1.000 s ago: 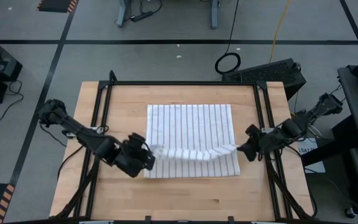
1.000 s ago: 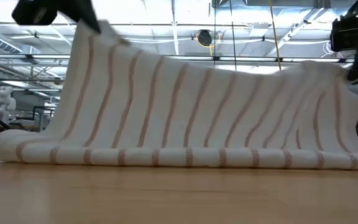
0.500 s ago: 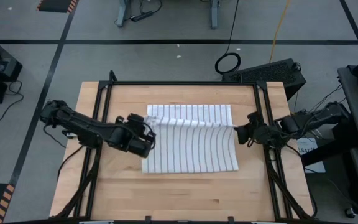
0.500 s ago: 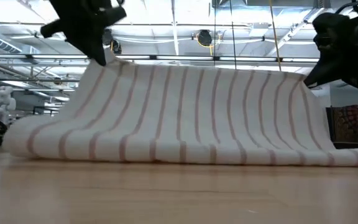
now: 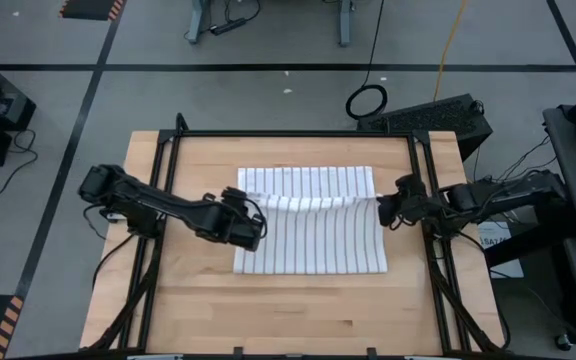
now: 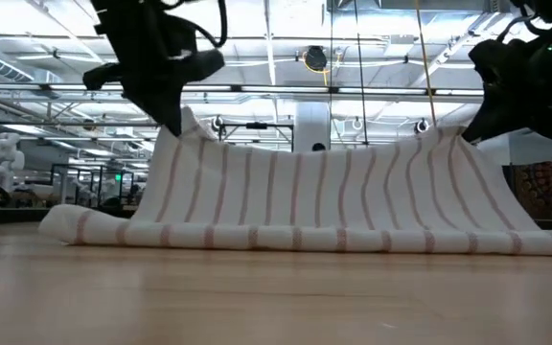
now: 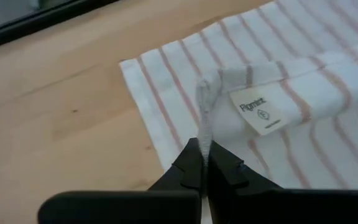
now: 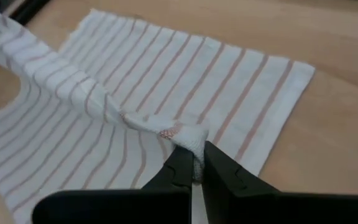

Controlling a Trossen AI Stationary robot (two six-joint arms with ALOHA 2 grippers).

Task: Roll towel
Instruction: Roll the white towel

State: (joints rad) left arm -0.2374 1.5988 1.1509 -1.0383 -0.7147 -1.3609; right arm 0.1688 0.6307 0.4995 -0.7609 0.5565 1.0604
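From above, the towel [image 5: 310,222] lies in the middle of the wooden surface [image 5: 168,310], its near part sloping up and a fold lifted across its far part. The left end effector [image 5: 252,222] pinches the fold's left end; the right end effector [image 5: 381,210] pinches its right end.

At table height, the towel [image 6: 324,201] stands as a raised sheet between the two arms, its lower edge resting on the surface [image 6: 276,297]. The left end effector [image 6: 172,123] grips the top left corner, the right end effector [image 6: 465,129] the top right.

The left wrist view shows the left end effector [image 7: 204,158] narrow, clamped on a bunched edge beside a small white tag [image 7: 258,112].

The right wrist view shows the right end effector [image 8: 197,165] narrow, clamped on a bunched corner, striped cloth [image 8: 166,81] spread beyond.
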